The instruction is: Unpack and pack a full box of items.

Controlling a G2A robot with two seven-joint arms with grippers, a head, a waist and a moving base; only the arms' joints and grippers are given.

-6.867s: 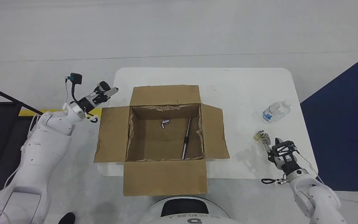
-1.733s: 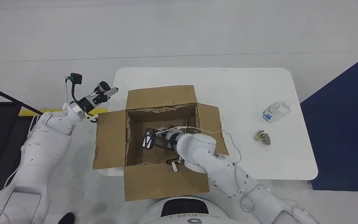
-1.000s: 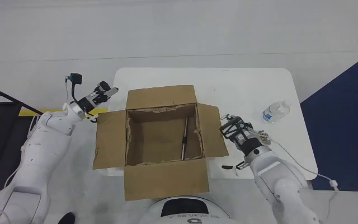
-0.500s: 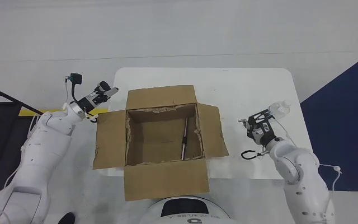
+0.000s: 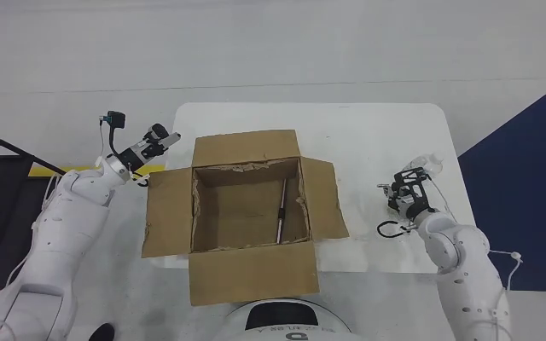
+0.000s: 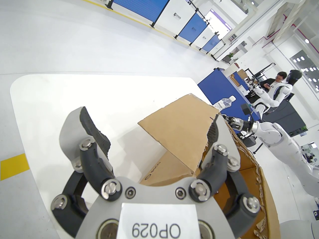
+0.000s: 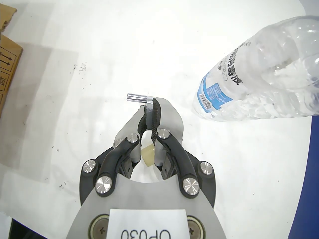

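Two padded fingers of the right gripper (image 7: 150, 108) (image 5: 403, 192) were pressed together on a small silver metal part (image 7: 135, 98). They clamped its thin flat plate edge-on, and a short round pin stuck out sideways past the fingertips. The part was held above the bare surface of the white table (image 5: 367, 128), on the robot's right side, well apart from the box. Under the gripper's frame, behind the closed jaws, a pale yellowish lump (image 7: 147, 156) showed against the tabletop; what it was could not be told. Just beside the gripper lay a clear plastic water bottle (image 7: 249, 85) with a blue and white label, on its side and near the table's edge. The left gripper (image 6: 149, 120) (image 5: 162, 136) had its jaws spread wide with nothing between the pads, and it was poised over the table's far left corner. It was close to the corner of the box but not touching it. The large brown cardboard box (image 5: 252, 273) stood on the left half of the table with all four flaps folded outward. Inside it a dark slim rod (image 5: 281, 209) lay on the floor of the box, along the wall nearest the right arm.
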